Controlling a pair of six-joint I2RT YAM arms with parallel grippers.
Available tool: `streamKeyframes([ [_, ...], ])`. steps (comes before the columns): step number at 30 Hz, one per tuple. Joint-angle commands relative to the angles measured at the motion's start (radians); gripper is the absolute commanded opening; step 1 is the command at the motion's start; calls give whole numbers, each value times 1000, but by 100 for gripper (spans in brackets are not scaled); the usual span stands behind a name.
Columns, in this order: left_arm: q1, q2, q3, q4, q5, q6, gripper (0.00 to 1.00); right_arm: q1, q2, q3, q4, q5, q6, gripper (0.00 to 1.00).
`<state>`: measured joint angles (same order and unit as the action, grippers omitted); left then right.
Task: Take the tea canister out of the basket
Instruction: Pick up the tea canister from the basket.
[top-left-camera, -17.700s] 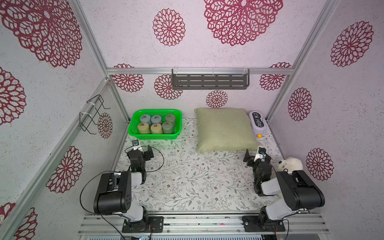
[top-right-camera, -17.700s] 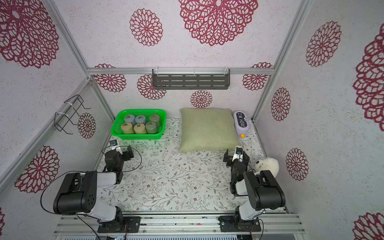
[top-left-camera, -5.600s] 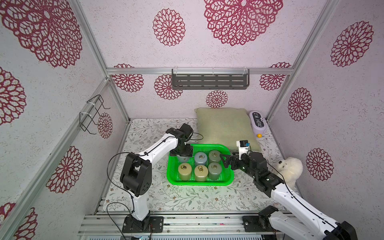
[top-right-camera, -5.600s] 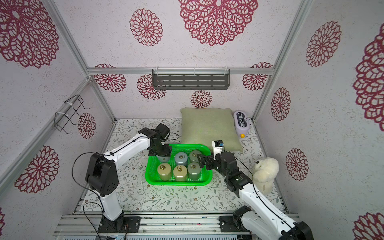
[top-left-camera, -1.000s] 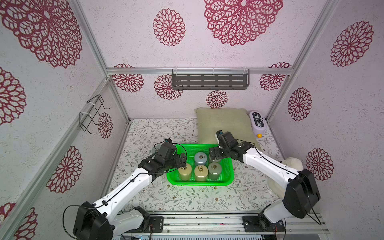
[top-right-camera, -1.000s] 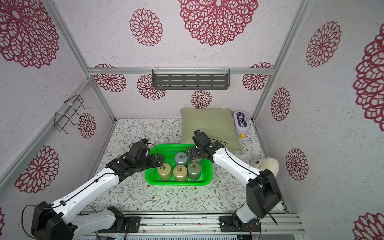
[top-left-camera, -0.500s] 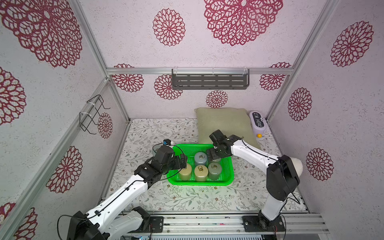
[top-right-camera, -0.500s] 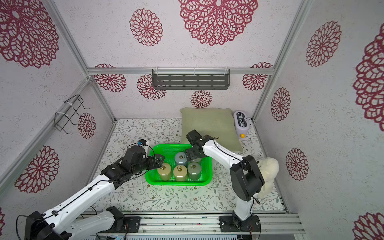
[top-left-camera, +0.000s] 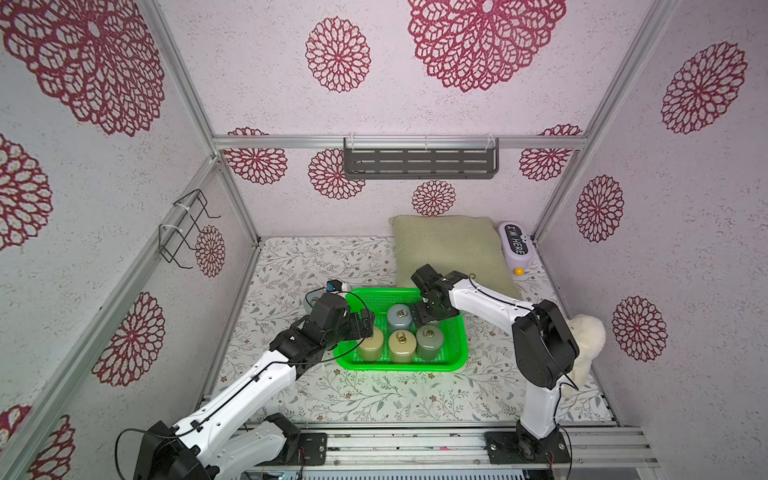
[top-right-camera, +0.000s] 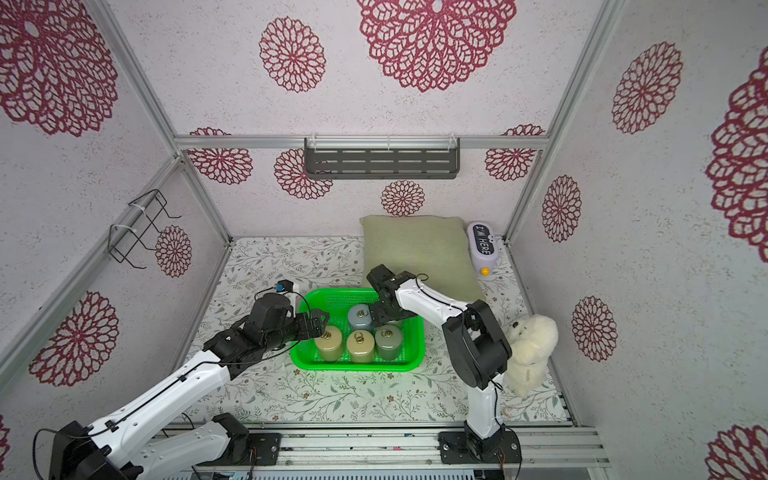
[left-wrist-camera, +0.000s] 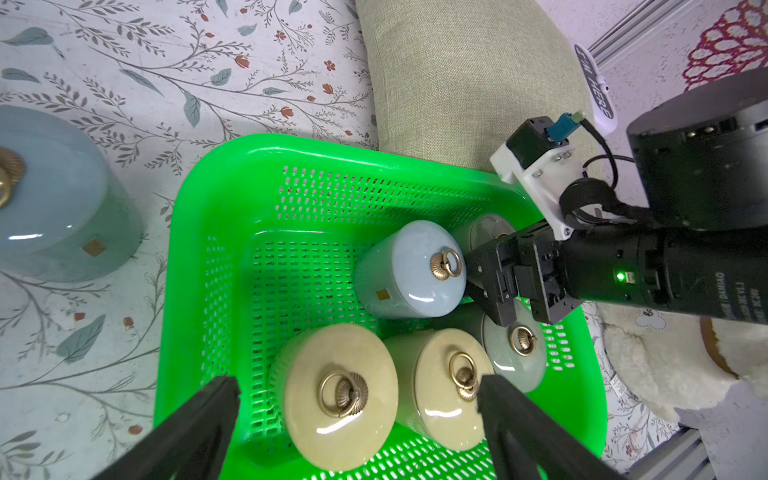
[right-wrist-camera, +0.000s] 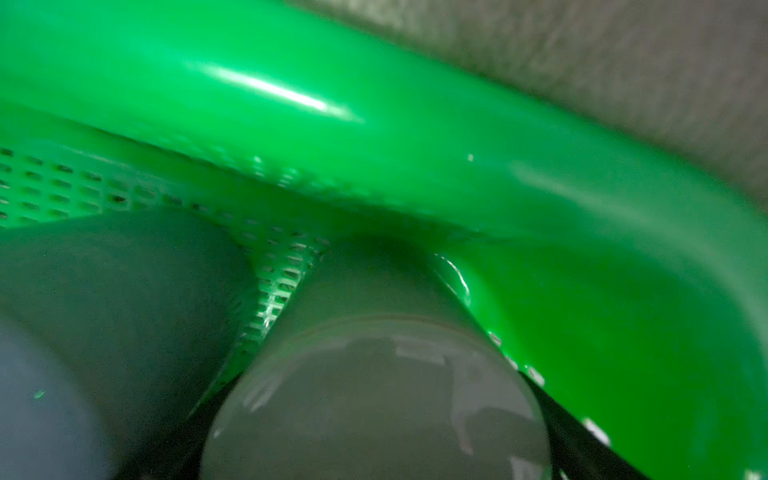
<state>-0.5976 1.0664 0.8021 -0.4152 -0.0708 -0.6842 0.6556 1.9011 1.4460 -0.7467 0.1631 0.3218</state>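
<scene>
The green basket (top-left-camera: 399, 368) (top-right-camera: 353, 365) stands mid-table with several lidded tea canisters in it. My right gripper (right-wrist-camera: 378, 390) (top-left-camera: 422, 316) reaches down into its back right corner. Its open jaws stand close on either side of a grey-green canister (right-wrist-camera: 374, 415) (left-wrist-camera: 478, 230); I cannot tell if they touch it. My left gripper (left-wrist-camera: 357, 384) (top-left-camera: 365, 325) hangs open over the front left beige canister (left-wrist-camera: 340, 395) (top-left-camera: 371, 343), one finger on each side. A blue-grey canister (left-wrist-camera: 62, 199) (top-left-camera: 309, 300) stands on the table left of the basket.
A green pillow (top-left-camera: 449, 249) lies just behind the basket. A lilac device (top-left-camera: 515, 249) sits at the back right and a white plush toy (top-left-camera: 586, 336) by the right wall. A grey shelf (top-left-camera: 419, 160) and a wire rack (top-left-camera: 187, 232) hang on the walls.
My right gripper has dropped into the basket's back right corner around the grey-green canister. My left gripper has edged right, over the front left canister.
</scene>
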Motion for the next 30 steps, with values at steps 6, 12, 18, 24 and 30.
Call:
streamKeyframes([
  [6, -11, -4, -19, 38, -12, 9, 98, 7, 35, 32, -3, 36, -1, 87],
  [12, -12, -3, -19, 37, -14, 7, 97, 12, 13, 20, 11, 12, 9, 75],
  [18, -11, -3, -18, 39, -12, 5, 97, 16, -65, 41, -7, 12, 18, 73],
  [24, -11, -6, -14, 39, -6, 4, 97, 15, -118, 69, -41, 29, 19, 73],
  [30, -11, -13, -17, 35, -6, 2, 97, 13, -183, 95, -82, 36, 23, 73],
])
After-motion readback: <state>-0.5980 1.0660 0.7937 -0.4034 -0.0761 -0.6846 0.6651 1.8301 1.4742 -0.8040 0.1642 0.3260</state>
